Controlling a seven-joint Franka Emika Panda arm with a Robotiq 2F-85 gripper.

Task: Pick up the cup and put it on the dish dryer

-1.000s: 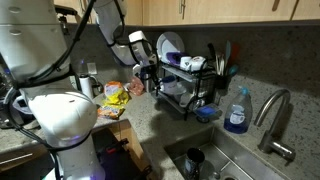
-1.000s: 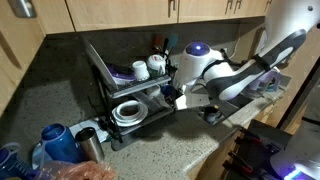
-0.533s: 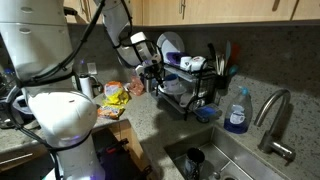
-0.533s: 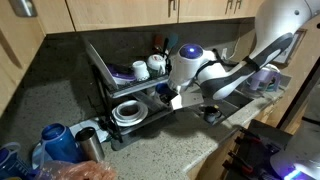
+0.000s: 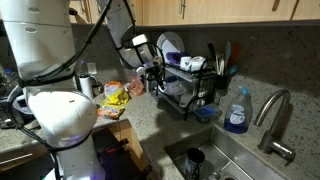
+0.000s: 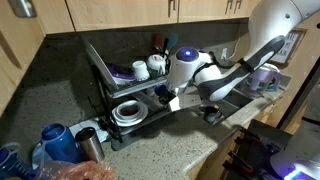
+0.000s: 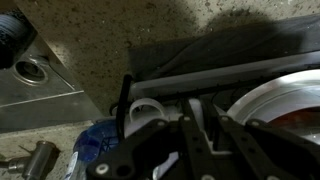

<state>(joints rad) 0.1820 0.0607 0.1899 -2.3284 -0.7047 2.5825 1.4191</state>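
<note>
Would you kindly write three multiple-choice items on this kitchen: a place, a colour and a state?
1. Where is the blue bottle? A) beside the tap B) on the floor C) on the rack
2. What colour is the frame of the dish rack? A) white B) black C) red
3. How do the plates on its top tier stand? A) flat B) on edge C) face down
Answers: 1 A, it stands next to the tap; 2 B, its wires are dark; 3 B, they stand upright.

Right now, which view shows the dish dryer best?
An exterior view, dish dryer front-on: both tiers and bowls visible, arm covering one end. In an exterior view it's smaller, farther; wrist view catches a fragment.
</note>
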